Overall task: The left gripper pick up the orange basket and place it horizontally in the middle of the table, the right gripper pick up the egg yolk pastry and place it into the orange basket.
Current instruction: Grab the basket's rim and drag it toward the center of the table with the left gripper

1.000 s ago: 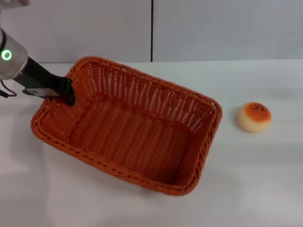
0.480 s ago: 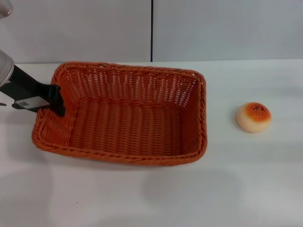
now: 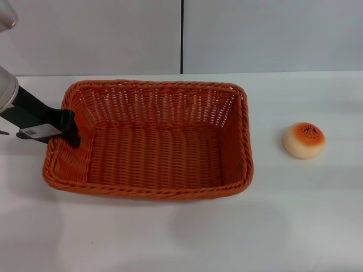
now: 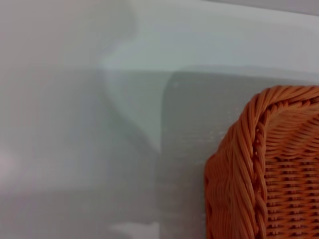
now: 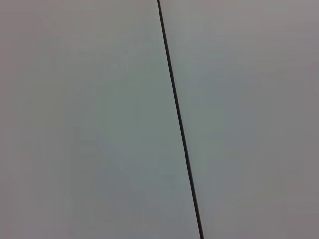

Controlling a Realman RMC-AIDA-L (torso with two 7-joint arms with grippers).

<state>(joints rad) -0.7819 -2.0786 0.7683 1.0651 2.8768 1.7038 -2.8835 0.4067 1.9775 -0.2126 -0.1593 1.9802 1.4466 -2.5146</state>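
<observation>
The orange basket lies level with its long side across the white table, near the middle. My left gripper comes in from the left and is shut on the basket's left rim, one jaw inside and one outside. The left wrist view shows one braided corner of the basket over the table. The egg yolk pastry sits on the table to the right of the basket, a short gap away. The basket holds nothing. My right gripper is out of view.
A pale wall with a dark vertical seam stands behind the table; the right wrist view shows only that wall and the seam. Bare tabletop lies in front of the basket and around the pastry.
The left gripper has swung the basket from a diagonal pose to a horizontal one, then shifted it slightly toward the front. The pastry has not moved.
</observation>
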